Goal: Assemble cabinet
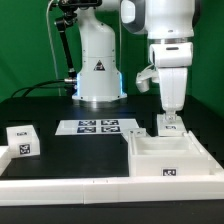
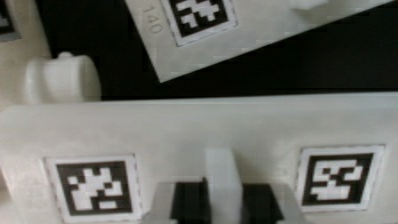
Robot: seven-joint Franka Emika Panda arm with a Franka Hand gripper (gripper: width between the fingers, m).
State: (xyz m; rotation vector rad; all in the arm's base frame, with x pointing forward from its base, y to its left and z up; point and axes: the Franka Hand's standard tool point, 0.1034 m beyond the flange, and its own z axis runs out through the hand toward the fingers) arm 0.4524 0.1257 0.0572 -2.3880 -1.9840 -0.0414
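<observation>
The cabinet [image 1: 150,146] is a white open box on the black table at the exterior view's right, with a tag on its front wall. At its back edge stands a white tagged panel [image 1: 171,128]. My gripper [image 1: 170,120] comes straight down onto that panel. In the wrist view the panel [image 2: 196,130] carries two tags, and a thin white ridge [image 2: 217,175] rises between them. My gripper [image 2: 219,205] is shut on this ridge, with a dark fingertip [image 2: 185,203] on either side of it.
A small white tagged cube [image 1: 22,140] sits at the exterior view's left. The marker board [image 1: 97,126] [image 2: 214,30] lies flat left of the cabinet in the exterior view. A white rail [image 1: 70,186] runs along the front. The arm's base [image 1: 98,70] stands at the back. A white knob-like piece [image 2: 63,80] lies beside the panel.
</observation>
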